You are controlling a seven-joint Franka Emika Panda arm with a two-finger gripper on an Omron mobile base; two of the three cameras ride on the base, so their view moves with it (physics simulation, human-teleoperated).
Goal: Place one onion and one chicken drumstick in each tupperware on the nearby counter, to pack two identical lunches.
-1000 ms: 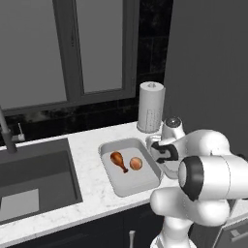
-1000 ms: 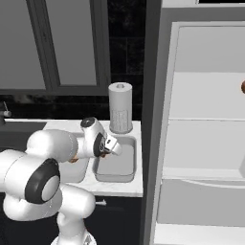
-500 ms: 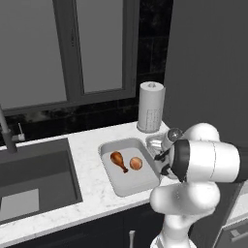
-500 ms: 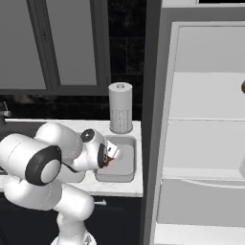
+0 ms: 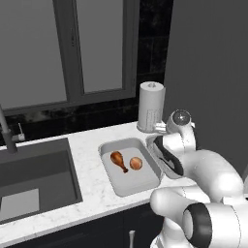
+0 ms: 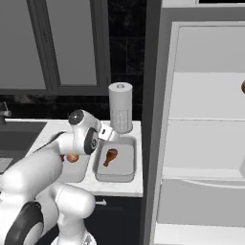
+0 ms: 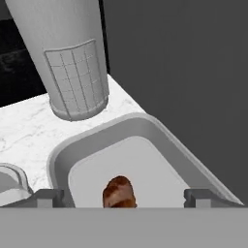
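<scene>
Two grey tupperwares stand side by side on the white counter (image 5: 89, 147). The left tupperware (image 5: 145, 181) holds a chicken drumstick (image 5: 118, 160) and an onion (image 5: 136, 163). The right tupperware (image 6: 125, 165) holds one drumstick (image 6: 110, 155), also seen as the brown drumstick (image 7: 118, 191) in the hand view. My gripper (image 7: 123, 197) hovers just above that right tupperware (image 7: 160, 145), open, its fingertips (image 7: 48, 196) wide apart and holding nothing. In the left base view my arm covers most of the right tupperware (image 5: 151, 140).
A paper towel roll (image 5: 150, 106) stands upright just behind the tupperwares. A dark sink (image 5: 34, 179) lies to the left. The open fridge (image 6: 206, 115) is to the right, with a brown item (image 6: 243, 87) on a shelf at the picture's edge.
The gripper has opened and let go of the drumstick, which now lies in the right tupperware. The arm has lifted slightly over that container.
</scene>
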